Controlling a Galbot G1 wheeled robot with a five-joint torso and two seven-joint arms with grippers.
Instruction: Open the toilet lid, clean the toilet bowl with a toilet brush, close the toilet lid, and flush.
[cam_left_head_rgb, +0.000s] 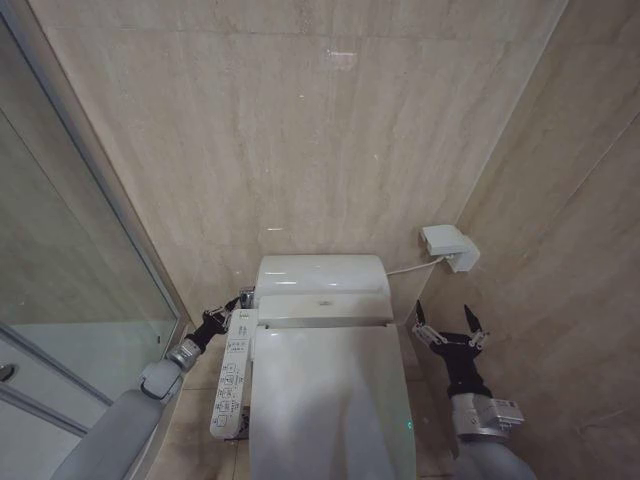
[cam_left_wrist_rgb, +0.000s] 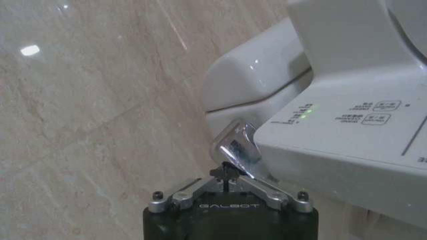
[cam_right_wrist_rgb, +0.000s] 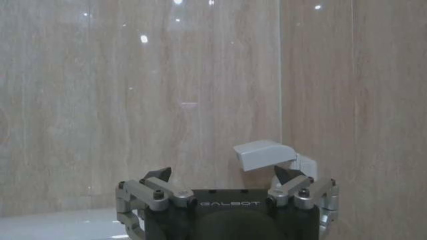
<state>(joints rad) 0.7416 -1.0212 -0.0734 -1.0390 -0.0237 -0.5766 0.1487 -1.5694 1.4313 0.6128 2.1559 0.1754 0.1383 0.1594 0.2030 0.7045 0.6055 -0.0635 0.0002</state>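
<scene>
Toilet lid (cam_left_head_rgb: 330, 400) lay closed; left hand (cam_left_wrist_rgb: 229, 176) clenched at chrome flush lever (cam_left_wrist_rgb: 237, 147) beside the tank, right hand (cam_left_head_rgb: 450, 333) released, idle; flushing apparently remained

Bathroom, marble-look wall tiles (cam_left_head_rgb: 300, 130), toilet lid (cam_left_head_rgb: 330, 400), glass shower screen (cam_left_head_rgb: 60, 240)
</scene>
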